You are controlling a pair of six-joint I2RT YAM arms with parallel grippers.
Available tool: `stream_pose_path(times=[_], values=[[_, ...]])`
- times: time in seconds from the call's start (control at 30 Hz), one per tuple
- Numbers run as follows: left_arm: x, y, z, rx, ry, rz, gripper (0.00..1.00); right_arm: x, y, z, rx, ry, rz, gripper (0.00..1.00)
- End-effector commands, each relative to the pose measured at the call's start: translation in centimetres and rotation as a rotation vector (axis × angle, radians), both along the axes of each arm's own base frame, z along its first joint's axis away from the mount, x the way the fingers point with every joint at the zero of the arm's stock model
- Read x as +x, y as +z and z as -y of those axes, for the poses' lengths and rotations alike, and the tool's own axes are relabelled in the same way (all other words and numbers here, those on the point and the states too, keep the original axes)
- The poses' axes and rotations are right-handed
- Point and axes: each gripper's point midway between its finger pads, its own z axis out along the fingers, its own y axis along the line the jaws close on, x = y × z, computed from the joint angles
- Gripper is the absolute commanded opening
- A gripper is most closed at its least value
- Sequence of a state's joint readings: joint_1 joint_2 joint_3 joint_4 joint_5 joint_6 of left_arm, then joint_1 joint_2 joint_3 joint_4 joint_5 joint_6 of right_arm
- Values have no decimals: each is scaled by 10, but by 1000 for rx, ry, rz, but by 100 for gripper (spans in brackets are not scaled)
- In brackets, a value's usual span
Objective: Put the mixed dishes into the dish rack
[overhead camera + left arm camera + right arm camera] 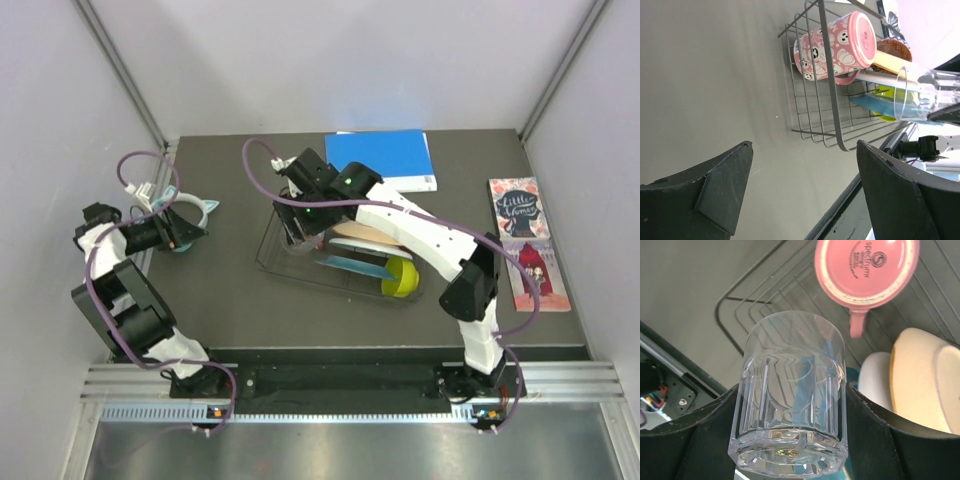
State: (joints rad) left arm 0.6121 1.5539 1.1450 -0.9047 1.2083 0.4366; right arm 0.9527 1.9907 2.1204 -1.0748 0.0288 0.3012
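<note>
Risk: dish rack [280, 258] is crowded, so pink mug [865, 270] may be struck when clear cup [790, 400], clamped in right gripper [792, 432] above the rack's left end, is lowered. Tipping is likely if it is released crooked on the wires. Left gripper [800, 190] is spread, empty. Counted: one rack, three plates [925, 385], two bowls [400, 278], one mug, one cup.

Pink mug [867, 270] base "spectrum"; illustrated book [527, 243], perhaps "Little".

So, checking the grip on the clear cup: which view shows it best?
Right wrist: the cup fills the frame, clamped in the right gripper. Left wrist shows it side-on at the frame's edge; the top view hides it.
</note>
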Motion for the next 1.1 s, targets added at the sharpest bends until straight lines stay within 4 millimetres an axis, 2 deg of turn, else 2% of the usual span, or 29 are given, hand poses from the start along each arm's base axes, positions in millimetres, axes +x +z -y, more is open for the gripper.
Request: stream_pose_path(times=[0.0, 0.2, 0.37, 0.53, 0.7, 0.93, 1.07], values=[[-6, 10, 3, -35, -34, 60, 88, 7, 15, -2, 26, -1, 60, 0], [-10, 0, 3, 0, -25, 61, 89, 13, -14, -17, -8, 10, 27, 0], [-12, 1, 6, -16, -34, 72, 91, 10, -27, -32, -14, 35, 3, 0], [-12, 1, 9, -50, -27, 76, 92, 16, -39, -43, -11, 40, 2, 0], [-14, 2, 11, -53, -21, 77, 92, 19, -61, -46, -47, 42, -13, 0], [-7, 14, 7, -24, 5, 138, 94, 16, -93, -51, -80, 59, -63, 0], [-7, 17, 10, -37, 44, 135, 97, 16, -102, -51, -89, 59, -71, 0]])
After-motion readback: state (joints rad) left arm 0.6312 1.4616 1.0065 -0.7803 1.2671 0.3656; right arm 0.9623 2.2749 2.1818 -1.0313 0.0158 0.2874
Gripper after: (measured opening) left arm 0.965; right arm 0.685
